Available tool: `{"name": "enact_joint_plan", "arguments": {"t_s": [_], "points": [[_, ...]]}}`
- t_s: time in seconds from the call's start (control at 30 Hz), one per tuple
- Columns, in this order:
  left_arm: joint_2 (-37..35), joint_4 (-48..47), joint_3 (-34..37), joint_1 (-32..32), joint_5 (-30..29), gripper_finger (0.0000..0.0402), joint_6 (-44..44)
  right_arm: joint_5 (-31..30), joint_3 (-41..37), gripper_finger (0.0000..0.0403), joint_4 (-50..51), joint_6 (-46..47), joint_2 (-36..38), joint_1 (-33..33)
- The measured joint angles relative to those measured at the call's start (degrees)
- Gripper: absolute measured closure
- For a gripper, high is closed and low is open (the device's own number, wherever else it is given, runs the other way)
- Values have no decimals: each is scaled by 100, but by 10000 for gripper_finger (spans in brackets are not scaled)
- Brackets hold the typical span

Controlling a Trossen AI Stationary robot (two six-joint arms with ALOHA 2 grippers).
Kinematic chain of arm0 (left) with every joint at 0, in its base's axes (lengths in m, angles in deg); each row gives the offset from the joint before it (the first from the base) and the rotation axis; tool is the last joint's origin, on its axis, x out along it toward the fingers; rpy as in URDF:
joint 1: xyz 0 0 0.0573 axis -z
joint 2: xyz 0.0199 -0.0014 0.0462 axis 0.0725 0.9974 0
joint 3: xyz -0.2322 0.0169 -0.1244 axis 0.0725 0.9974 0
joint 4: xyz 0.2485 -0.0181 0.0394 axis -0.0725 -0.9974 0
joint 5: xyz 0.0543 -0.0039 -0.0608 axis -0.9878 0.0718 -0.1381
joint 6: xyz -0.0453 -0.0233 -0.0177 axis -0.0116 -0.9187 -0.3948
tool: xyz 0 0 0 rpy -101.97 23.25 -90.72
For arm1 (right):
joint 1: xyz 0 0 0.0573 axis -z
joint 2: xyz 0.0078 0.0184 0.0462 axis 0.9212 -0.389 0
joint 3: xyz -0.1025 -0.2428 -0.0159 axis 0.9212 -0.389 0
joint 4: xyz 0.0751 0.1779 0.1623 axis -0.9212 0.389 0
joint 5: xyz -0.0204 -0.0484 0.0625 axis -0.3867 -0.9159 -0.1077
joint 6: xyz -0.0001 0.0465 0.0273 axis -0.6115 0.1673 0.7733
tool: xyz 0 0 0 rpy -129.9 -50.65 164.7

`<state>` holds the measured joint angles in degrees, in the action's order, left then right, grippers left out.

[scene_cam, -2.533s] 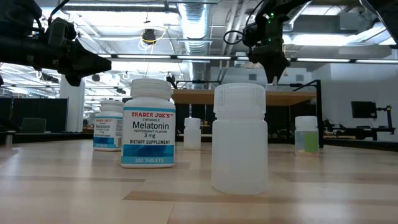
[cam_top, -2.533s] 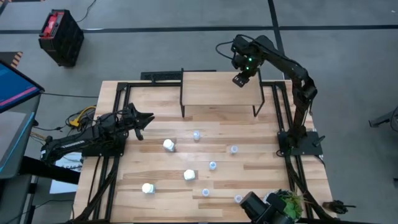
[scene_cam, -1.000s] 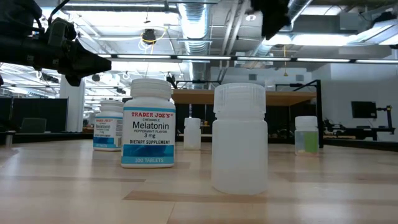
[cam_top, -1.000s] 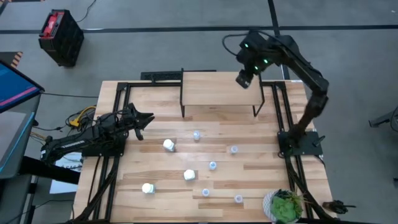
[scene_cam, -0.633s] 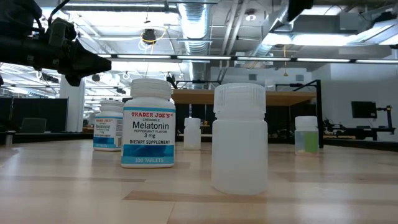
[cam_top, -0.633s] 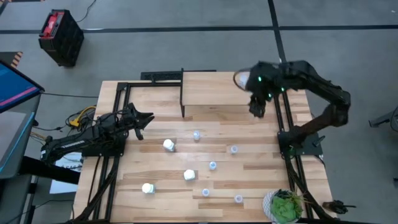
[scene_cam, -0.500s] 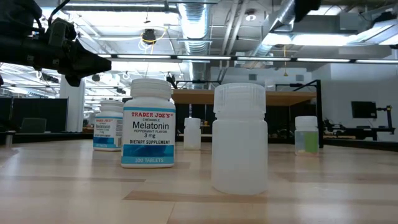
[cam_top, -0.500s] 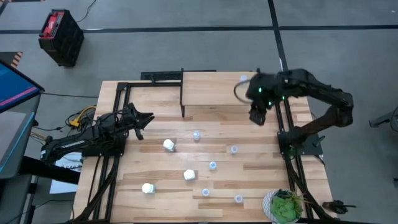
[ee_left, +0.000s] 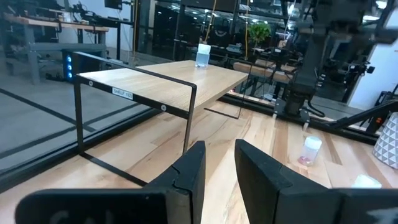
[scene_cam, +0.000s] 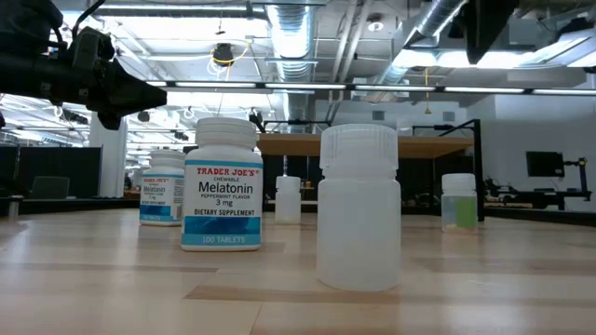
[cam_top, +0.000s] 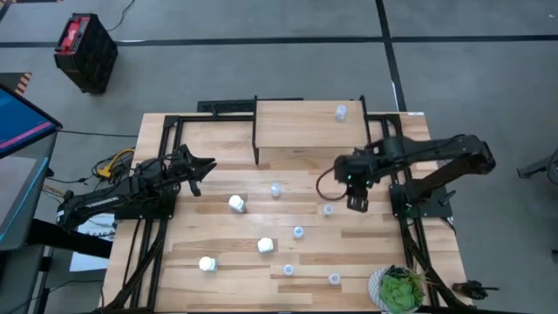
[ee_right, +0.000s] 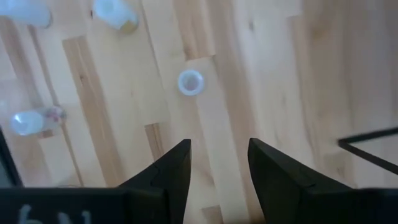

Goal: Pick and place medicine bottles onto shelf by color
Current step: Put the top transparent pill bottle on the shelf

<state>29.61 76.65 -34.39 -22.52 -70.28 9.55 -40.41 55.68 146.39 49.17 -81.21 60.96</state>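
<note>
Right gripper (cam_top: 357, 202), right of centre in the high view, hangs part-open and empty, a bluish bottle (cam_top: 328, 209) just to its left; another bottle (cam_top: 340, 112) stands on the shelf (cam_top: 296, 126) above.

Light-wood shelf (cam_top: 301, 125) on black metal legs, matt plastic bottles (scene_cam: 359, 208)
</note>
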Motion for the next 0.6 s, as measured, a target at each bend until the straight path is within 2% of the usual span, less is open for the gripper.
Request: {"name": "enact_joint_plan", "arguments": {"t_s": [0.23,0.6], "points": [[0,-4,0,2,5,326,-69,-5,-565,224,-738,4,-218,-460],[0,-4,0,2,9,326,44,-18,-569,223,-1341,39,-1141,-739]]}}
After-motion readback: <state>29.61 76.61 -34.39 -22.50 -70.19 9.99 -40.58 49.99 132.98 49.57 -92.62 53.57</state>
